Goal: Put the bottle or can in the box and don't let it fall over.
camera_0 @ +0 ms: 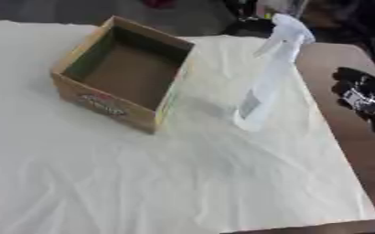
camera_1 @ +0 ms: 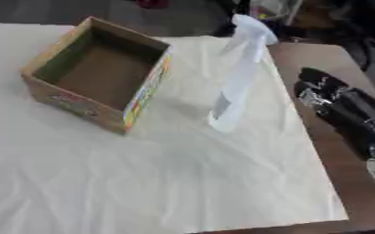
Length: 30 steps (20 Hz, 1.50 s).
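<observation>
A clear spray bottle with a white trigger head stands upright on the pale cloth, right of centre. To its left sits an open cardboard box with a printed front, nothing inside it. My right hand, black with silver parts, hovers over the bare wood to the right of the bottle, apart from it, its fingers stretched out toward the far side. My left hand shows in neither view.
The pale cloth covers most of the brown table, whose bare wood shows along the right side. Dark clutter lies beyond the far edge.
</observation>
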Available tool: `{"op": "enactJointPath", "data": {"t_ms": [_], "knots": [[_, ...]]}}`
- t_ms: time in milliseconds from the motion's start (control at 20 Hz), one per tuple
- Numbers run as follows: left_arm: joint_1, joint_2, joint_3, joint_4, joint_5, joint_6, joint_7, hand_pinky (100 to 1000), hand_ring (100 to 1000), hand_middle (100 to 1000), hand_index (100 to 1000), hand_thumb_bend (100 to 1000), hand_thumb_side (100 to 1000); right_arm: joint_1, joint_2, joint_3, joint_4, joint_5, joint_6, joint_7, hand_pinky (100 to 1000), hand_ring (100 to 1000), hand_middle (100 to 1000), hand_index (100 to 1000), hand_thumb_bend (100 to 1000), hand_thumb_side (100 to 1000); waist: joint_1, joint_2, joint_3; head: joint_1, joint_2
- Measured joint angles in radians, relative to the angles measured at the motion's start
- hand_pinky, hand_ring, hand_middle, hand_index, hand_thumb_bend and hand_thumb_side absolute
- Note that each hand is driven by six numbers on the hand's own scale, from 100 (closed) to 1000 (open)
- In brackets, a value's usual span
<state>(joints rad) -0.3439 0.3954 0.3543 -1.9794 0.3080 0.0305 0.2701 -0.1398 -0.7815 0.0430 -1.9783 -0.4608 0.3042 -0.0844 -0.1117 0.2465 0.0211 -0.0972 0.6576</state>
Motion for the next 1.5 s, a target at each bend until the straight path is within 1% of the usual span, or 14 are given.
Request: {"op": "enactJointPath", "data": {"t_ms": [150, 300, 550, 650, 750, 850, 1150, 1200, 1250, 1500], "knots": [[0.000, 0.000, -0.002, 0.000, 0.000, 0.000, 0.000, 1000, 1000, 1000, 743, 388, 597, -0.020, -0.009, 0.000, -0.001, -0.013, 0.013, -0.001, 1000, 1000, 1000, 997, 100, 499, 0.000, 0.000, 0.004, 0.010, 0.000], [0.000, 0.000, -0.005, 0.000, 0.001, 0.000, -0.001, 1000, 1000, 1000, 743, 386, 594, -0.039, -0.016, 0.001, -0.004, -0.024, 0.025, -0.002, 1000, 1000, 1000, 998, 100, 490, 0.001, 0.000, 0.005, 0.023, 0.000], [-0.001, -0.001, -0.005, 0.000, 0.001, -0.002, -0.003, 1000, 1000, 1000, 743, 386, 598, -0.067, -0.025, 0.005, -0.004, -0.040, 0.050, -0.005, 1000, 1000, 1000, 999, 100, 512, 0.003, 0.001, 0.010, 0.025, 0.001], [-0.006, -0.001, -0.005, 0.000, 0.001, -0.002, -0.004, 1000, 1000, 1000, 743, 387, 598, -0.076, -0.031, 0.008, -0.004, -0.047, 0.060, -0.005, 1000, 1000, 1000, 1000, 100, 516, 0.004, 0.003, 0.019, 0.023, 0.000], [-0.008, -0.002, -0.005, 0.000, 0.003, -0.003, -0.005, 1000, 1000, 1000, 743, 388, 598, -0.084, -0.034, 0.009, -0.004, -0.055, 0.067, -0.004, 1000, 1000, 1000, 999, 100, 524, 0.004, 0.010, 0.029, 0.022, -0.006], [-0.008, -0.008, -0.004, 0.000, 0.006, -0.004, -0.003, 1000, 1000, 1000, 743, 387, 598, -0.087, -0.034, 0.011, -0.004, -0.059, 0.069, -0.002, 1000, 1000, 1000, 1000, 100, 522, 0.004, 0.014, 0.029, 0.021, -0.011], [-0.008, -0.010, 0.001, 0.000, 0.011, -0.008, 0.001, 1000, 1000, 1000, 743, 385, 600, -0.095, -0.043, 0.015, -0.004, -0.064, 0.079, 0.000, 1000, 1000, 1000, 1000, 100, 557, 0.004, 0.018, 0.025, 0.020, -0.028], [-0.008, -0.010, 0.001, 0.000, 0.011, -0.008, 0.001, 1000, 1000, 1000, 743, 386, 600, -0.099, -0.045, 0.016, -0.004, -0.064, 0.081, 0.000, 1000, 1000, 1000, 1000, 100, 581, 0.004, 0.019, 0.023, 0.020, -0.028], [-0.008, -0.010, 0.001, 0.000, 0.011, -0.008, 0.001, 1000, 1000, 1000, 743, 386, 599, -0.102, -0.047, 0.020, -0.003, -0.064, 0.085, -0.001, 1000, 1000, 1000, 1000, 100, 584, 0.005, 0.019, 0.021, 0.019, -0.028], [-0.016, -0.010, 0.001, 0.000, 0.014, -0.008, 0.000, 1000, 1000, 1000, 743, 387, 598, -0.123, -0.051, 0.031, 0.023, -0.065, 0.090, 0.003, 1000, 1000, 1000, 1000, 100, 568, 0.004, 0.019, 0.022, 0.008, -0.026]]}}
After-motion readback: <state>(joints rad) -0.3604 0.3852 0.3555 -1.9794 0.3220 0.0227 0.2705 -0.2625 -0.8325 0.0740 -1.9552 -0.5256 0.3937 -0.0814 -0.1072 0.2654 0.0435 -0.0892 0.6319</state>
